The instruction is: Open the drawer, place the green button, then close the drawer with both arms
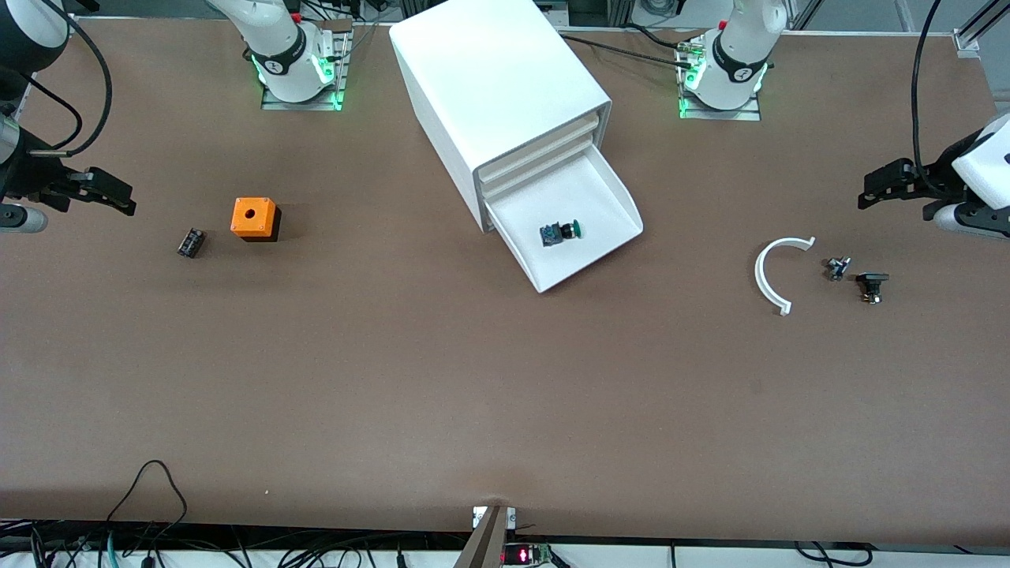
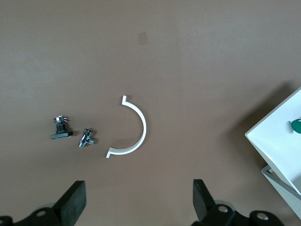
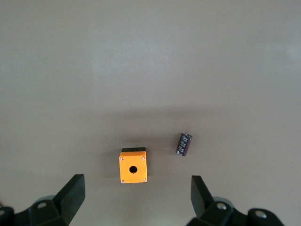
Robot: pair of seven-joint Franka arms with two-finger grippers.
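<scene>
The lowest drawer of the white cabinet is pulled out. The button, with a green cap and black-and-blue body, lies on its side inside the drawer. My left gripper is open and empty above the table at the left arm's end. In the left wrist view its fingers stand wide apart; the drawer's corner and the green cap show at the edge. My right gripper is open and empty above the right arm's end, shown also in the right wrist view.
An orange cube with a hole and a small black part lie toward the right arm's end. A white curved piece, a small metal part and a black part lie toward the left arm's end.
</scene>
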